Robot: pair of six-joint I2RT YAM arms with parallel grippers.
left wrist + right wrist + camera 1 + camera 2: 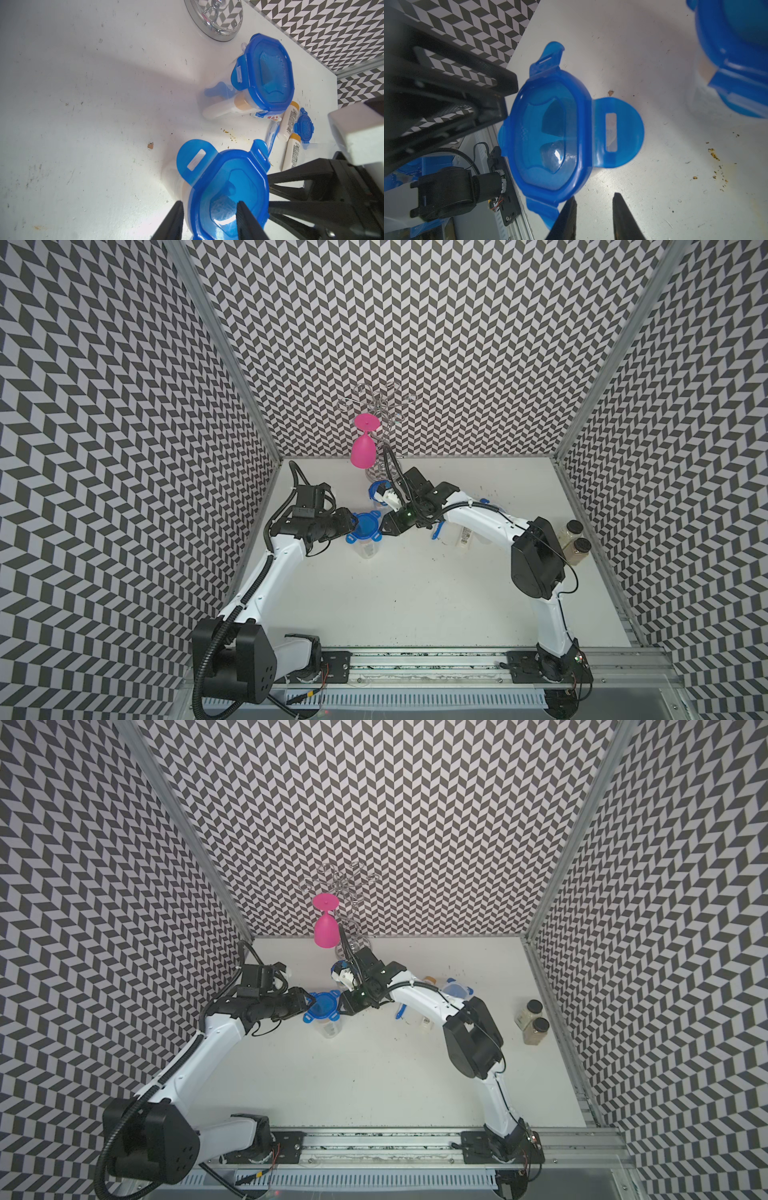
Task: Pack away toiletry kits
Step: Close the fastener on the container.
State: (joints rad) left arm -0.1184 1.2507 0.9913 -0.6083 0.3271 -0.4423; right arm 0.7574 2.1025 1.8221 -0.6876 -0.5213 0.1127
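Flanking jar lid (365, 526): L gripper (208, 204), 9 o'clock, astride rim, grip unclear; R gripper (595, 196), 3 o'clock, part-open, empty.

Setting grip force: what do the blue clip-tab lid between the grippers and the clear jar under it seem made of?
Blue clip-tab lid: translucent glossy plastic, seemingly; light passes through, highlights glint. Clear jar: transparent plastic, probably; you see through its wall.

The right arm (478, 514) hides most of the loose bottles (464, 537) in both top views. In the right wrist view, the far jar lid (737, 52) is blurred and cut off by the picture's edge.
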